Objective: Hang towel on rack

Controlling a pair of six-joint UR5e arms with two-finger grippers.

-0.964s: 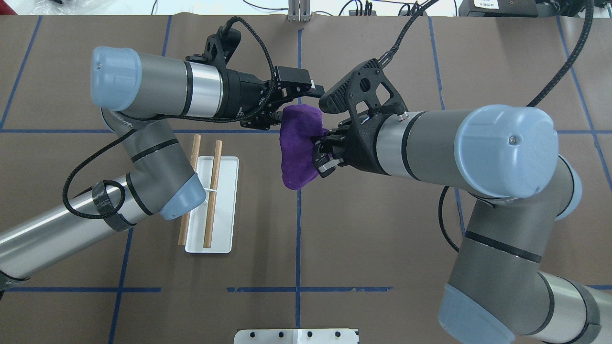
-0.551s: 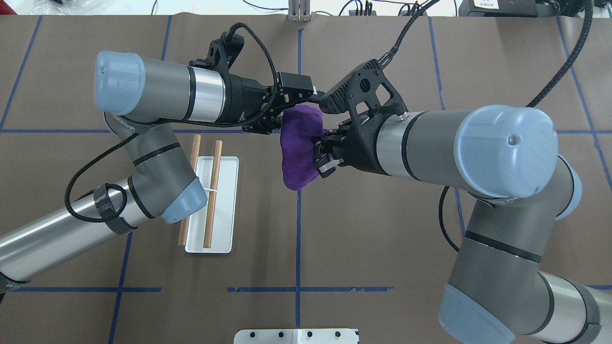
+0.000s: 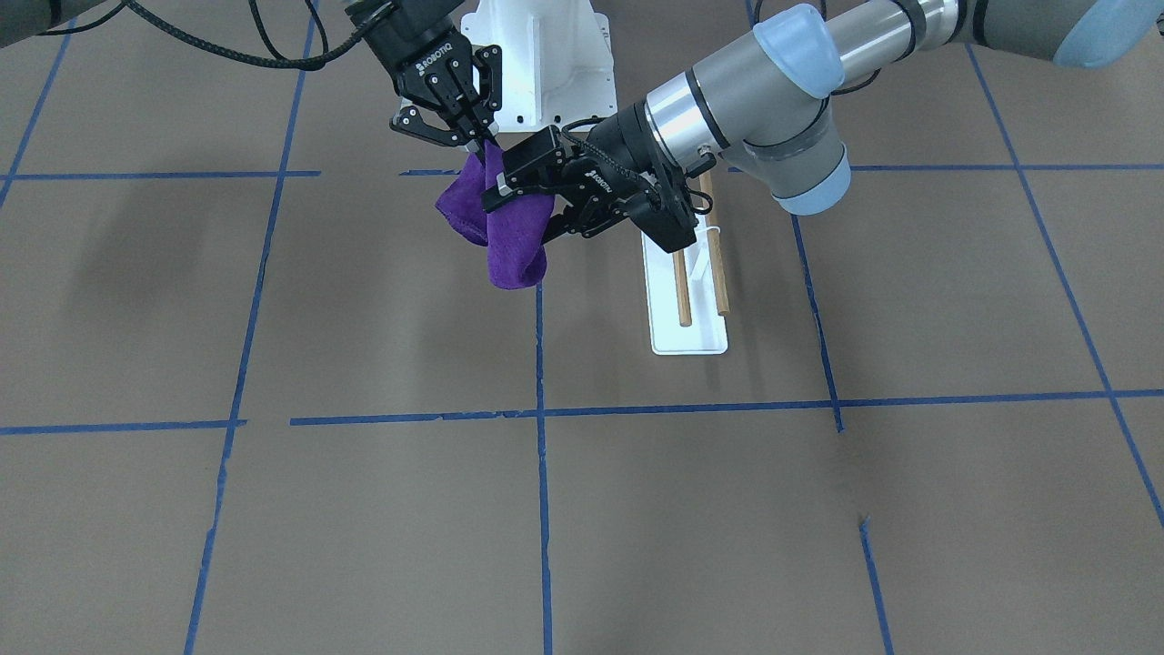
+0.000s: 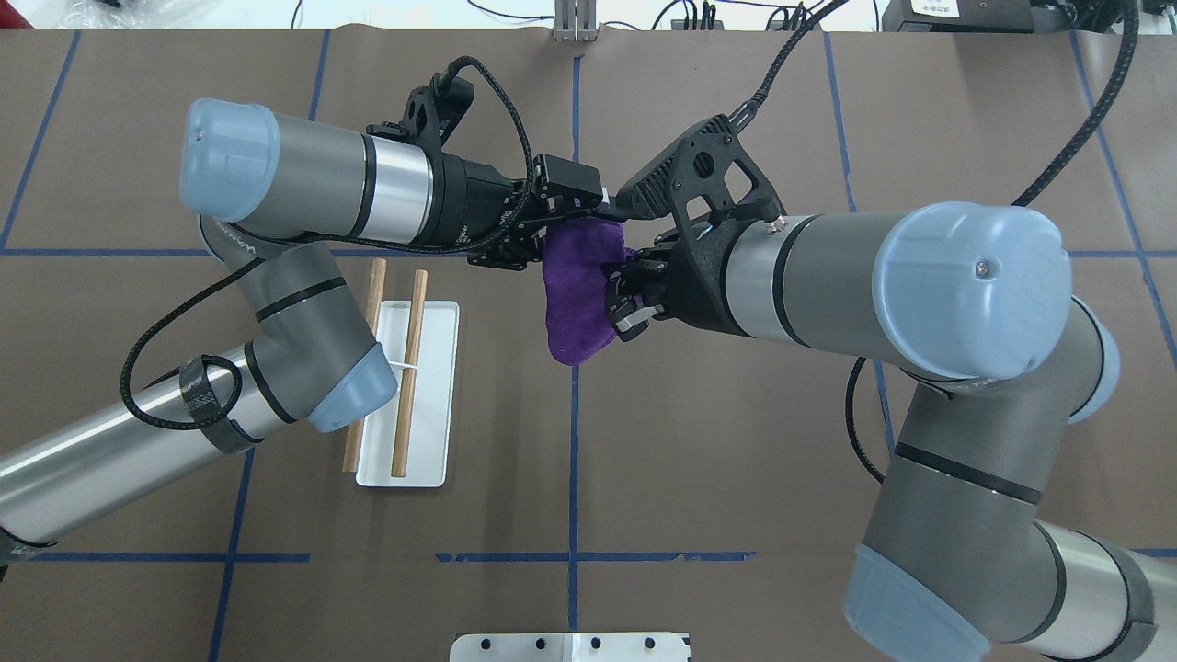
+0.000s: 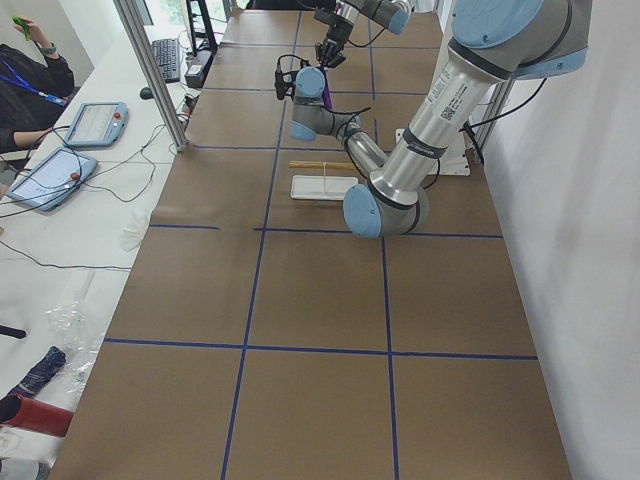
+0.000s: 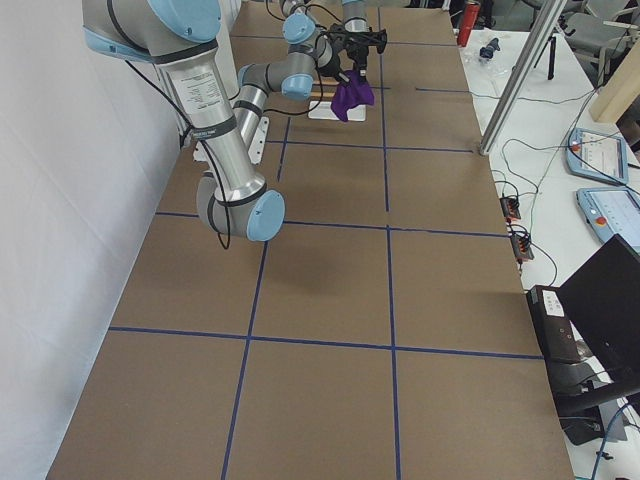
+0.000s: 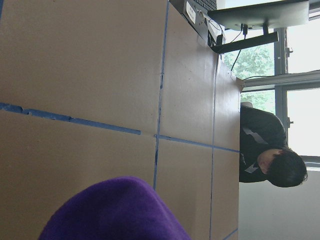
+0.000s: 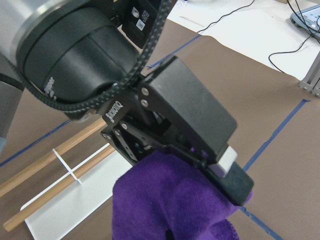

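Note:
A purple towel (image 4: 575,308) hangs bunched in the air over the table's middle; it also shows in the front view (image 3: 514,241) and the right wrist view (image 8: 170,205). My right gripper (image 4: 614,294) is shut on the towel's upper edge, seen pinching it in the front view (image 3: 476,141). My left gripper (image 4: 542,230) is open, one jaw on each side of the towel's upper part (image 3: 527,205). The rack (image 4: 409,395), two brown rods on a white base, stands on the table to the left of the towel, partly under my left arm.
The white bolted robot pedestal (image 3: 546,64) stands at the near table edge. Blue tape lines (image 4: 572,460) cross the brown table cover. An operator (image 7: 265,155) sits beyond the far edge, with tablets and cables (image 5: 60,160) on the side table.
My left gripper has moved right and a little down, closer in around the towel's top. My right gripper and the towel have hardly moved.

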